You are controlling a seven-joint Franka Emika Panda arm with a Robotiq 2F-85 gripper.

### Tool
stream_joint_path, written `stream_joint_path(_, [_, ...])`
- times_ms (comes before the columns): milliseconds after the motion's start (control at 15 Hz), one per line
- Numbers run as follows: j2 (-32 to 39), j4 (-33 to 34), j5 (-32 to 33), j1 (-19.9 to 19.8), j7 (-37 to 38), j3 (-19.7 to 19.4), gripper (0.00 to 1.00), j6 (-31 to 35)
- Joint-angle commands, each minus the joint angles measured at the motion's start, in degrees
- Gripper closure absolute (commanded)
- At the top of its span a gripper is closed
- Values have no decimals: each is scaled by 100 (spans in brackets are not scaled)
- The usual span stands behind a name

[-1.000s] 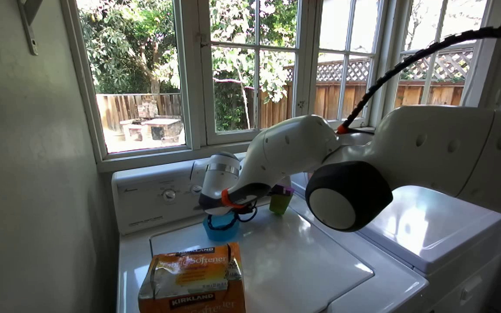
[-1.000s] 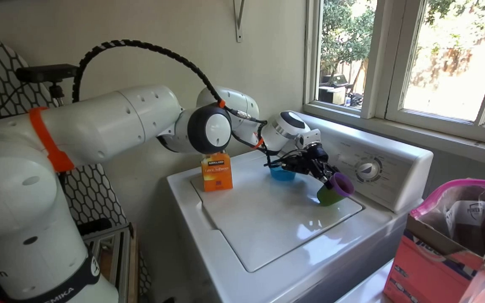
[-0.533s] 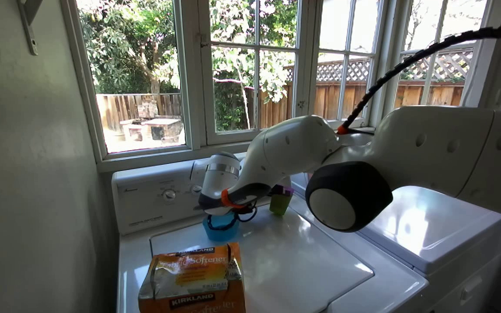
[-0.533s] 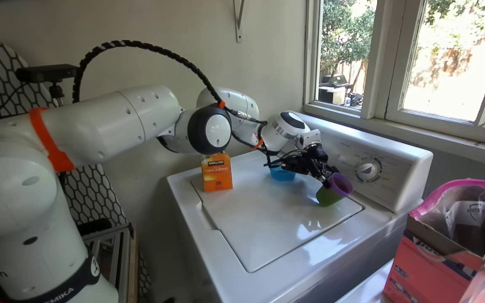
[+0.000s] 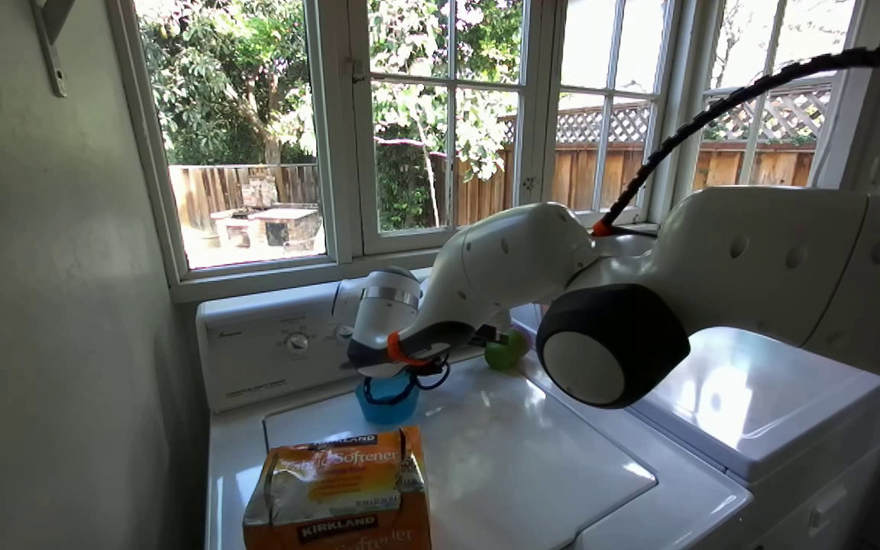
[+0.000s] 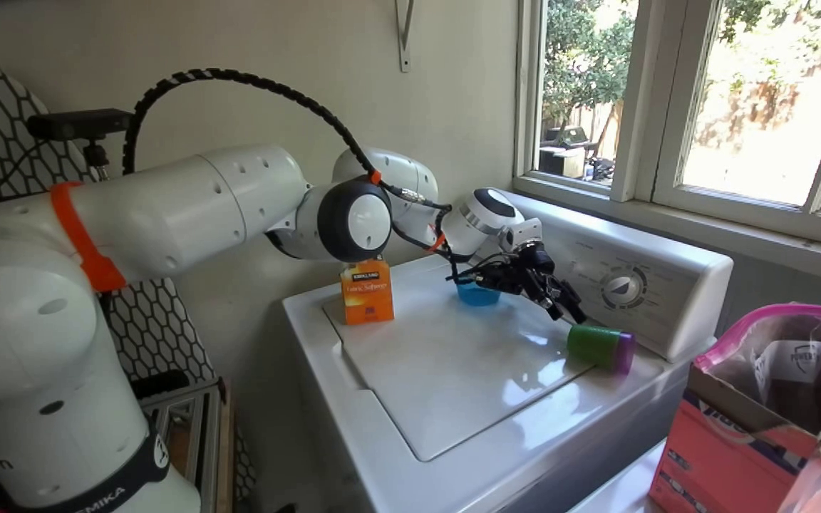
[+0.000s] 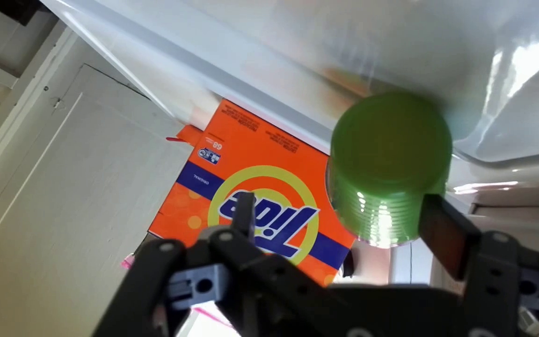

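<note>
A green cup with a purple rim [image 6: 592, 347] lies on its side on the white washer top, near the edge beside the control panel. It also shows in an exterior view [image 5: 506, 351], partly behind the arm, and in the wrist view [image 7: 391, 140] with its base toward the camera. My gripper [image 6: 569, 313] is open and holds nothing. It is just above and beside the cup's base. In the wrist view the fingers [image 7: 339, 206] stand wide apart; the right finger overlaps the cup, and I cannot tell whether it touches.
A blue container [image 5: 386, 401] stands under the wrist. An orange fabric softener box [image 6: 368, 292] stands on the washer [image 6: 439, 385]. The control panel [image 6: 624, 288] rises at the back. An orange Tide box [image 7: 251, 150] stands past the washer's edge.
My gripper has opened and let go of the green and purple cup. The cup has gone from tilted in the fingers to lying on its side, farther toward the washer's edge. The arm has barely moved.
</note>
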State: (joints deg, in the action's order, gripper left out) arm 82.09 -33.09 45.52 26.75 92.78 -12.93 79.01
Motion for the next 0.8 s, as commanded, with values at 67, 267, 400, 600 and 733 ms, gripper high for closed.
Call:
stream_joint_path(67, [134,295,-92,-63,35,84,3,200])
stream_joint_path(267, [-17,283,-151,-136,287,145,0,493])
stream_joint_path(400, [-183,274,-267,-198,462,265,0,623])
stream_joint_path(600, [-503,186,-560,-357,423,534,0,748])
stream_joint_path(733, [-702,101,-786,-490,369,715,0,714])
